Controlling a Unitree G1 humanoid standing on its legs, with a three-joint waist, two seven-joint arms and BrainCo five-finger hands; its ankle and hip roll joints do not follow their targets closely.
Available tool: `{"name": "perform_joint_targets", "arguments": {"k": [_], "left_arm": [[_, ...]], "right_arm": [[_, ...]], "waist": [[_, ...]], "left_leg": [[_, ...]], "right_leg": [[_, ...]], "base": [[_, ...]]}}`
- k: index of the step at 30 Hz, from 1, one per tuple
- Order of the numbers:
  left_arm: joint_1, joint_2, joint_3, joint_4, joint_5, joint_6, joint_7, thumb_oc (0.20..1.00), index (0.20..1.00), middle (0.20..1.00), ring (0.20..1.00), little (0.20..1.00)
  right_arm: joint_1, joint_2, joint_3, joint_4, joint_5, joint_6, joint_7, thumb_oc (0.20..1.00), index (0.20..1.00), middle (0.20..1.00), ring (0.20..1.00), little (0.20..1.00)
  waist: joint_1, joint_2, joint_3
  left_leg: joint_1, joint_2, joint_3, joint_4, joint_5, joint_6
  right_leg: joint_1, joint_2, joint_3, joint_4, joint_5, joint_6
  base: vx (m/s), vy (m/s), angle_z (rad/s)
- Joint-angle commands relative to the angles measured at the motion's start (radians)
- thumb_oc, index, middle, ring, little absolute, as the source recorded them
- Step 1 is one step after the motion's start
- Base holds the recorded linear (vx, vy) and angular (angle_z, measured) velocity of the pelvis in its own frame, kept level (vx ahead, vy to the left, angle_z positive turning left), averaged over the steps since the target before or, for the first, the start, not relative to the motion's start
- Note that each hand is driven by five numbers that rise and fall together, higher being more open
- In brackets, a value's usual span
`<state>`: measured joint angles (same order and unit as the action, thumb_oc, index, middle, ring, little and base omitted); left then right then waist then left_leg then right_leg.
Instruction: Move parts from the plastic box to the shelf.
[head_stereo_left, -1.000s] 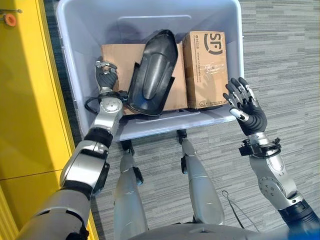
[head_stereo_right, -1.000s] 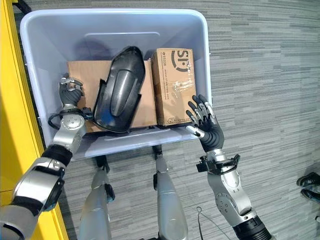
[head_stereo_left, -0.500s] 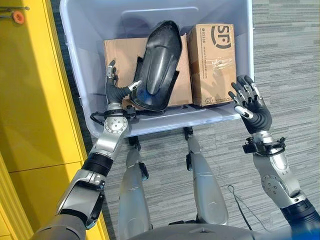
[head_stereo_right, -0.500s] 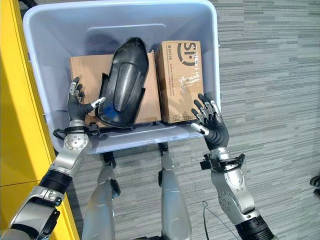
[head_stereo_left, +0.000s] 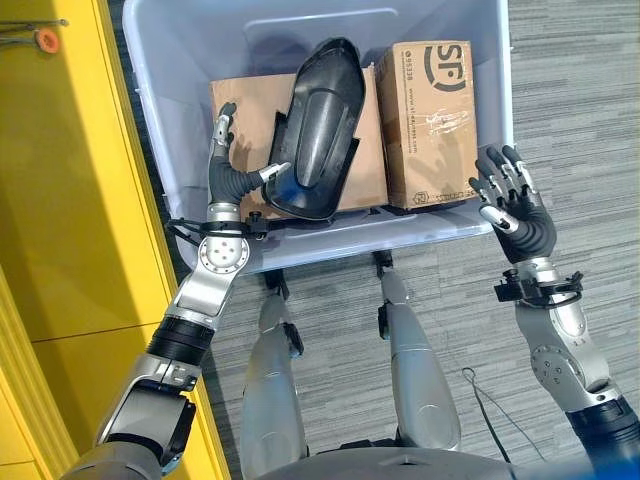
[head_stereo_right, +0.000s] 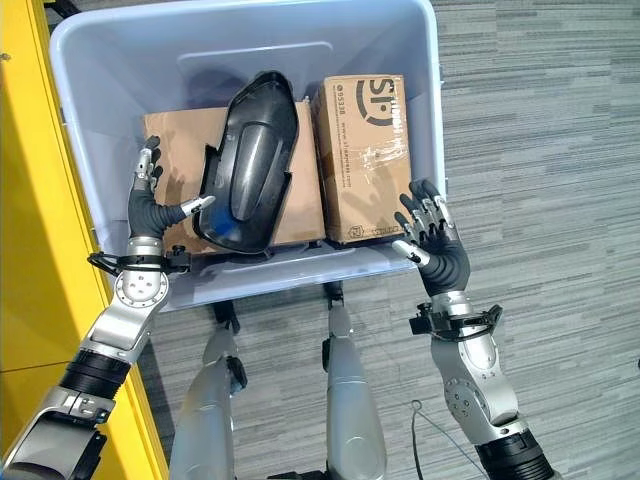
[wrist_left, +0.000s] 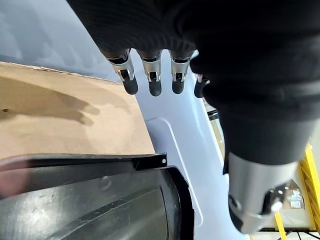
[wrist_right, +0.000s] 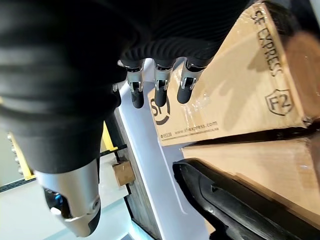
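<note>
Inside the plastic box (head_stereo_left: 160, 130), the open left robot hand (head_stereo_left: 228, 172) hovers by the black part (head_stereo_left: 312, 130).

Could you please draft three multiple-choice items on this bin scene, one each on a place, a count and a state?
1. Where does the black part lie?
A. On the floor
B. In the plastic box, across the flat cardboard box
C. In the right hand

2. How many cardboard boxes are in the plastic box?
A. One
B. Two
C. Four

3. How is the left hand?
A. Open beside the black part
B. Closed on the rim
C. Clenched empty

Key: 1 B, the black part rests inside the plastic box. 2 B, a flat cardboard box and an upright cardboard box. 3 A, the left hand has straight fingers.
</note>
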<state>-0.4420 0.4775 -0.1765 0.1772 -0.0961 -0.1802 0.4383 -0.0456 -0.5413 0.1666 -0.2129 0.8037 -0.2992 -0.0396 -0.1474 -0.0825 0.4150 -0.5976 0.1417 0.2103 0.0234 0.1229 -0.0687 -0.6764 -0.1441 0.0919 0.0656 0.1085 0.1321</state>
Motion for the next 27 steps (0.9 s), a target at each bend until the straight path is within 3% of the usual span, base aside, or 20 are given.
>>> {"name": "perform_joint_targets", "arguments": {"k": [1, 17, 27], "left_arm": [[-0.046, 0.013, 0.03, 0.015, 0.009, -0.031, -0.009, 1.0, 1.0, 1.0, 1.0, 1.0], [-0.196, -0.077, -0.07, 0.351, 0.017, 0.047, 0.002, 1.0, 1.0, 1.0, 1.0, 1.0], [-0.23, -0.077, -0.075, 0.428, -0.002, 0.056, 0.026, 1.0, 1.0, 1.0, 1.0, 1.0]], "right_arm": [[-0.016, -0.036, -0.049, -0.037, -0.008, -0.027, 0.025, 1.0, 1.0, 1.0, 1.0, 1.0], [-0.001, -0.039, -0.035, -0.053, 0.011, -0.024, 0.035, 1.0, 1.0, 1.0, 1.0, 1.0], [0.011, -0.05, -0.029, -0.062, 0.013, -0.031, 0.026, 1.0, 1.0, 1.0, 1.0, 1.0]], "waist": [[-0.01, -0.023, -0.023], [-0.04, -0.034, -0.019], [-0.046, -0.029, -0.017]], "left_leg": [[0.013, 0.059, -0.091, 0.131, -0.081, -0.06], [-0.014, 0.061, -0.091, 0.144, -0.078, -0.06], [-0.031, 0.064, -0.095, 0.151, -0.076, -0.061]], "right_leg": [[0.001, -0.018, -0.047, 0.052, 0.065, 0.024], [-0.026, -0.007, -0.04, 0.061, 0.068, 0.022], [-0.045, -0.005, -0.042, 0.071, 0.065, 0.019]], "base": [[0.0, 0.0, 0.0], [0.0, 0.0, 0.0], [0.0, 0.0, 0.0]]}}
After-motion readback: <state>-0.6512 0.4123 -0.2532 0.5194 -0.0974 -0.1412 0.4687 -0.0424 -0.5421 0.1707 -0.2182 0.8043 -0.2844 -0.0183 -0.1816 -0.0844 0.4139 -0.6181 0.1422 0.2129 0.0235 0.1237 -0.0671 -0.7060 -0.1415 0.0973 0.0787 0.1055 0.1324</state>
